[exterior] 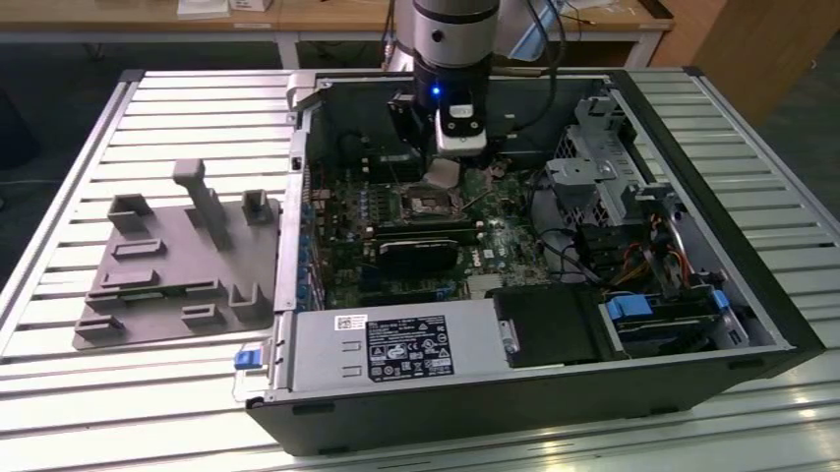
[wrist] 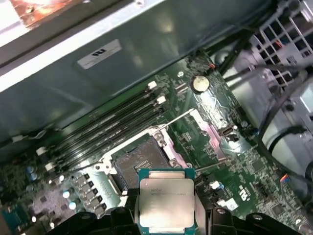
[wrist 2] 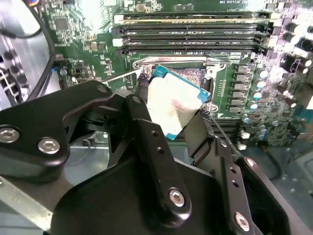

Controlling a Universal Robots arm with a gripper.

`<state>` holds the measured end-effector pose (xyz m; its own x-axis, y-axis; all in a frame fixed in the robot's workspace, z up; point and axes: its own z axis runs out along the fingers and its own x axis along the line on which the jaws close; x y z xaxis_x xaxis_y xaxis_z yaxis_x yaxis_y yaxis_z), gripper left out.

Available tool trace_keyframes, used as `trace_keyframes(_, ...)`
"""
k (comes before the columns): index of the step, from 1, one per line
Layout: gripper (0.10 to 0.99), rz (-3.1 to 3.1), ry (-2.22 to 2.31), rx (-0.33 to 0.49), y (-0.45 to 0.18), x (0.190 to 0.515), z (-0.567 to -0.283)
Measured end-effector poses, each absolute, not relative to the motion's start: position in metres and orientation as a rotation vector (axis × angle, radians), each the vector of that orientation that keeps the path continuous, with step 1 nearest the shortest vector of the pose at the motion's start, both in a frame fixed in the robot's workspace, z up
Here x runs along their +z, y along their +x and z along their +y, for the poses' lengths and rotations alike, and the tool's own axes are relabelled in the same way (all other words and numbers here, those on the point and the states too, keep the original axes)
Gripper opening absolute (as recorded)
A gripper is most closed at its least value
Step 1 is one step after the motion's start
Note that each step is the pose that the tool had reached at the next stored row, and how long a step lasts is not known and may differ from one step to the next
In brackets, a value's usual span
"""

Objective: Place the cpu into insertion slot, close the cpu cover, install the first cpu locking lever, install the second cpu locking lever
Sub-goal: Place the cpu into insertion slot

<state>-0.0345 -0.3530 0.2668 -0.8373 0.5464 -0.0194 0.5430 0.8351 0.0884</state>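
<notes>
My gripper [exterior: 450,157] is shut on the cpu [exterior: 444,175], a flat square chip with a silver-grey top, inside the open computer case. In both wrist views the cpu [wrist: 166,200] [wrist 2: 172,105] sits clamped by its edges between the two black fingers [wrist 2: 146,129]. It hangs tilted, slightly above and beside the insertion slot [wrist: 139,161], whose dark square centre lies uncovered. In the second wrist view the chip hides part of the insertion slot [wrist 2: 188,76]. The cpu cover [wrist: 212,125] stands swung open on the side of the slot. A thin wire lever [wrist: 177,117] sticks up near the slot.
Long black memory slots [wrist: 112,129] run beside the slot. A black rectangular block [exterior: 420,251] lies on the board in front of it. Drive cage and cables [exterior: 617,226] crowd the exterior view's right. A grey fixture [exterior: 184,256] rests on the slatted table outside the case.
</notes>
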Motion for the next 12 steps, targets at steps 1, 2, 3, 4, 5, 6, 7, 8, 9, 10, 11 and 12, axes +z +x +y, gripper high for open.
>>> trace_keyframes(1, 0.537, 2.960, 0.903, 0.122, -0.0347, 0.2661, -0.3530)
trace_keyframes(2, 0.537, 2.953, 0.924, 0.122, -0.0349, 0.2654, -0.3530)
trace_keyframes(3, 0.537, 2.946, 0.945, 0.121, -0.0351, 0.2647, -0.3530)
trace_keyframes(4, 0.537, 2.938, 0.966, 0.121, -0.0353, 0.2641, -0.3529)
trace_keyframes(5, 0.537, 2.931, 0.986, 0.120, -0.0356, 0.2635, -0.3529)
trace_keyframes(6, 0.537, 2.924, 1.005, 0.120, -0.0359, 0.2629, -0.3529)
trace_keyframes(7, 0.537, 2.917, 1.023, 0.119, -0.0362, 0.2624, -0.3529)
trace_keyframes(8, 0.537, 2.910, 1.041, 0.119, -0.0365, 0.2618, -0.3529)
trace_keyframes(9, 0.537, 2.901, 1.065, 0.118, -0.0366, 0.2613, -0.3529)
trace_keyframes(10, 0.537, 2.893, 1.087, 0.118, -0.0366, 0.2608, -0.3528)
trace_keyframes(11, 0.537, 2.883, 1.111, 0.117, -0.0366, 0.2603, -0.3529)
trace_keyframes(12, 0.537, 2.872, 1.136, 0.116, -0.0366, 0.2598, -0.3529)
